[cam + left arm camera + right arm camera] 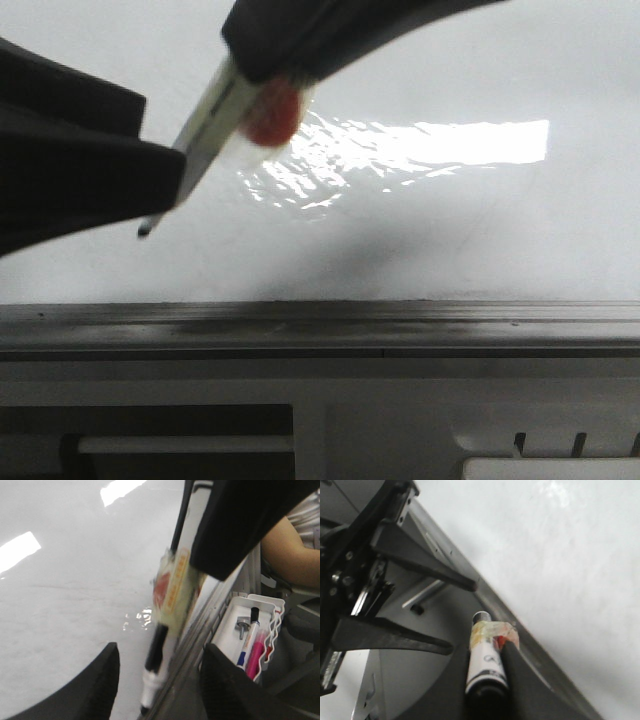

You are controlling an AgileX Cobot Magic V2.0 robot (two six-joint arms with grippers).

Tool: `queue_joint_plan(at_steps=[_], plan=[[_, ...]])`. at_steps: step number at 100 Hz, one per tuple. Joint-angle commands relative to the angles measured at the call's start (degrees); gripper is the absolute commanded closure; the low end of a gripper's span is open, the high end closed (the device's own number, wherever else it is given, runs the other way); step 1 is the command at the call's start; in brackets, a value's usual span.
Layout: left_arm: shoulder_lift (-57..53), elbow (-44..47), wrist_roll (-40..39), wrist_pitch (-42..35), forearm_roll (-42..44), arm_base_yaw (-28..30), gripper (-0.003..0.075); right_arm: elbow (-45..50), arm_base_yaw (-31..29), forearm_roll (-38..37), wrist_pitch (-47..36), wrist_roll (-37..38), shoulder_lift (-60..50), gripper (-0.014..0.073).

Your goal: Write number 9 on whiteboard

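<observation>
The whiteboard (480,230) is glossy white, streaked with window glare and faint smudges, edged below by a dull grey metal rail (320,330). No drawn figure shows on it. A white-barrelled marker (205,125) wrapped in yellowish tape with a red patch has its dark tip in the air, away from the board. The right gripper (497,680) clamps the marker. The left gripper (157,680) has its fingers spread, largely cropped.

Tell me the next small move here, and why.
Probably bring the marker tip onto the whiteboard and start the 9's loop. The right gripper is shut on the marker, its tip is in the air away from the board, and no ink stroke shows on the white surface yet.
</observation>
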Motion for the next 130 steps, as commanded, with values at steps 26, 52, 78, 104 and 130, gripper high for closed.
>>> queue_joint_plan(at_steps=[26,52,78,104,130], plan=[[-11.2,-1.9,-0.3,-2.1,-11.8,7.6,0.0372,-7.4,-13.6,-0.8,-2.7,1.9,-2.5,0.0652],[-11.2,-1.9,-0.3,-5.2,-11.9,9.0,0.0372,-13.9,-17.2,-1.2,1.9,3.0,3.2,0.0652],[-11.2,-1.9,-0.3,-5.7,-12.0,9.0,0.0372,-14.6,-15.2,-1.1,2.0,3.4,10.4,0.0652],[-11.2,-1.9,-0.3,-5.9,-12.0,9.0,0.0372,-15.2,-15.7,-4.6,6.8,3.5,7.1,0.0652],[-11.2,-1.9,-0.3,-6.0,-12.0,9.0,0.0372,-17.6,-17.9,-4.6,6.2,3.5,9.1,0.0652]])
